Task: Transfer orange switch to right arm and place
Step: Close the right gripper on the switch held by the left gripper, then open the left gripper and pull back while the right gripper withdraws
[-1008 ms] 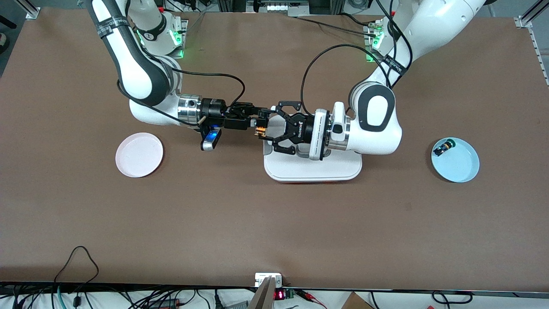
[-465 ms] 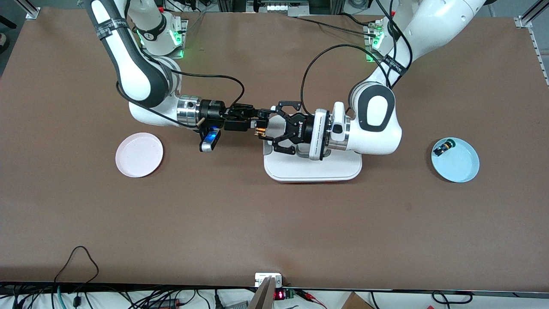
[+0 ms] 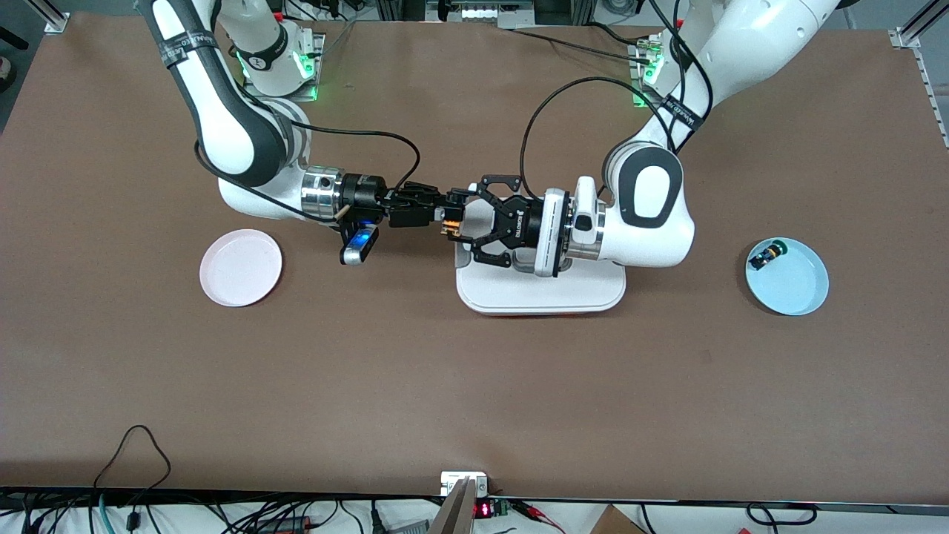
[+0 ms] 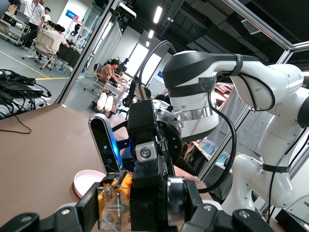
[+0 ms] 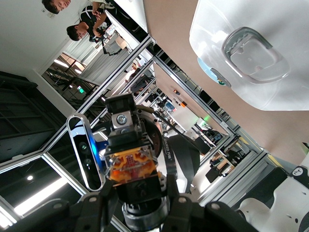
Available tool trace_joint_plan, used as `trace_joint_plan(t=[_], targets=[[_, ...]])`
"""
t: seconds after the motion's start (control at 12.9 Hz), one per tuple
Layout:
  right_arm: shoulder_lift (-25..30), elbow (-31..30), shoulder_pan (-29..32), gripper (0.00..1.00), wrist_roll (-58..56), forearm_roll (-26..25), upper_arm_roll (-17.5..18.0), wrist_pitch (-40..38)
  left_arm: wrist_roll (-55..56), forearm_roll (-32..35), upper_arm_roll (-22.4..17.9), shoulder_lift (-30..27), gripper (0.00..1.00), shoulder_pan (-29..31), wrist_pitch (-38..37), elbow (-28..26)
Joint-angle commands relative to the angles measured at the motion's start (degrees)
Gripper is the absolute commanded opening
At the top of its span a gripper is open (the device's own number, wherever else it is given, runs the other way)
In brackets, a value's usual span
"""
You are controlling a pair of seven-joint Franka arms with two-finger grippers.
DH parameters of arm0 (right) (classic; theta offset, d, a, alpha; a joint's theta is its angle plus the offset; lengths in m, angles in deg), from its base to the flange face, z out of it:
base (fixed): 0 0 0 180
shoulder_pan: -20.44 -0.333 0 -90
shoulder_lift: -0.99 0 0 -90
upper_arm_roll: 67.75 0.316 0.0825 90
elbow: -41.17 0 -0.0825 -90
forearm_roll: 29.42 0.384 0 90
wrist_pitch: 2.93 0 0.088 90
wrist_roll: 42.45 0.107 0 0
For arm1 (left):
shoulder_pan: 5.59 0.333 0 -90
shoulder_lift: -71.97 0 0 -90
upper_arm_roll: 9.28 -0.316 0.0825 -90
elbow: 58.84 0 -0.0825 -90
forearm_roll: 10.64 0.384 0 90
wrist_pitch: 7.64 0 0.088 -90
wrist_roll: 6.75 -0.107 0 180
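The orange switch (image 3: 448, 222) hangs in the air between both grippers, over the edge of the white tray (image 3: 541, 297) that lies toward the right arm's end. My left gripper (image 3: 458, 220) is shut on it; in the left wrist view its pads press the switch (image 4: 115, 205) end to end. My right gripper (image 3: 443, 210), slim and black with a silver wrist, meets it head-on. In the right wrist view its fingers (image 5: 104, 198) clamp the black body of the switch (image 5: 130, 166).
A pink plate (image 3: 241, 267) lies toward the right arm's end of the table. A blue plate (image 3: 797, 289) toward the left arm's end holds a green-capped switch (image 3: 764, 256). The white tray lies under the left wrist.
The right arm's wrist and blue-lit module have shifted slightly toward the right arm's end. The switch and the left gripper have stayed in place.
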Motion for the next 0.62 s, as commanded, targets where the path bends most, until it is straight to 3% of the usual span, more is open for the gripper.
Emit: trace_joint_plan(t=[0.0, 0.08, 0.16, 0.54], targets=[[0.2, -0.4, -0.3, 0.21, -0.3, 0.1, 0.5, 0.3, -1.7, -1.7, 0.2, -0.7, 0.27, 0.1, -0.2, 0.4], [0.2, -0.4, -0.3, 0.21, -0.5, 0.1, 0.5, 0.3, -1.7, -1.8, 0.2, -0.7, 0.43, 0.1, -0.3, 0.4], [0.2, -0.4, -0.3, 0.21, -0.5, 0.1, 0.5, 0.3, -1.9, -2.0, 0.2, -0.7, 0.98, 0.1, -0.3, 0.5], [0.5, -0.4, -0.2, 0.21, -1.0, -0.3, 0.5, -0.1, -1.1, -1.9, 0.2, -0.8, 1.0, 0.3, -0.7, 0.7]])
